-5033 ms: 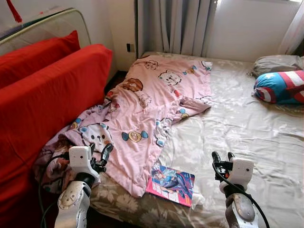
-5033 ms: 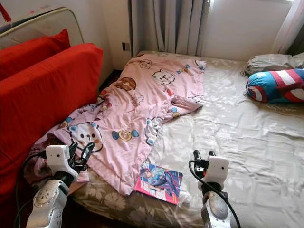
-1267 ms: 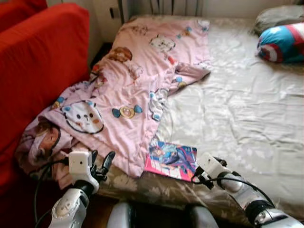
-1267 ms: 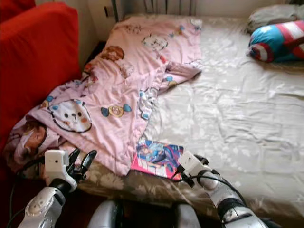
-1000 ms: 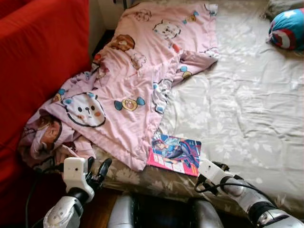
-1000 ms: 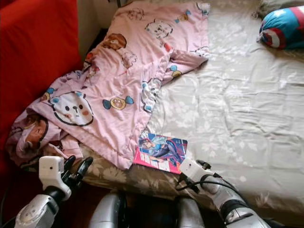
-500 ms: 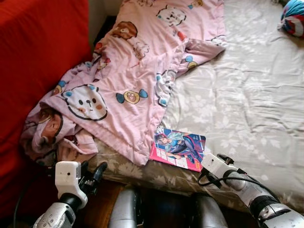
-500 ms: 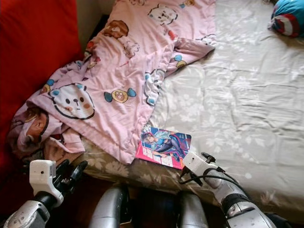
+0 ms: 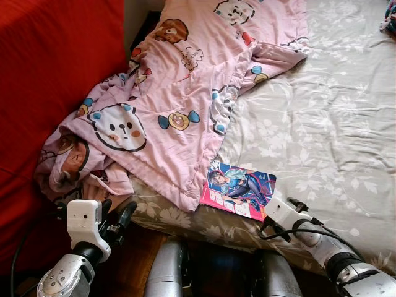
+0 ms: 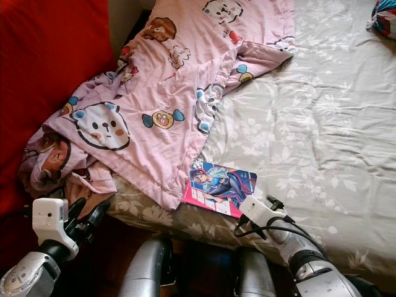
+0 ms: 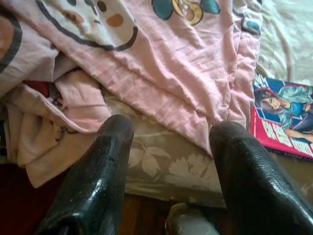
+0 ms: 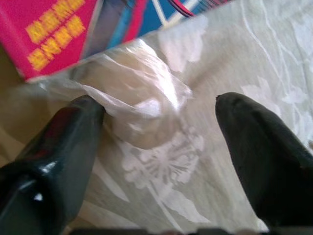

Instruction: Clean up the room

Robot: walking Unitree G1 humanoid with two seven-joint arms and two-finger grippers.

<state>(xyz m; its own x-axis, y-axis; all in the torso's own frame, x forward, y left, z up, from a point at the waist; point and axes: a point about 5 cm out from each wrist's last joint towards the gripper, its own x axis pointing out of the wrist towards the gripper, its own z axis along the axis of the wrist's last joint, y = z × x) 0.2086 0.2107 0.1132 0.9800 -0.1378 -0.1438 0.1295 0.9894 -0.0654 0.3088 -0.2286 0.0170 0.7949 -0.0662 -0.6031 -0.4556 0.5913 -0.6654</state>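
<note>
My right pincer lies low on the bed, at about five o'clock in my head view, its two glossy black fingers spread wide over a crumpled scrap of clear plastic wrap. The film is thin, shiny and creased, bunched against one finger, and nothing is gripped. Just beyond it lies a flat, glossy comic book with a pink edge and a blue-haired figure on its cover, resting on the grey-green sheet printed with pale leaves. The book's upper corner touches the hem of a soft pink quilt, rumpled and patterned with cartoon animals, which trails off the bed's edge toward eight o'clock beside the red sofa. My right forearm reaches forward, bent inward at the wrist. My left pincer hovers at seven o'clock below the mattress edge, fingers parted and empty, pointing at the quilt's hanging folds.
</note>
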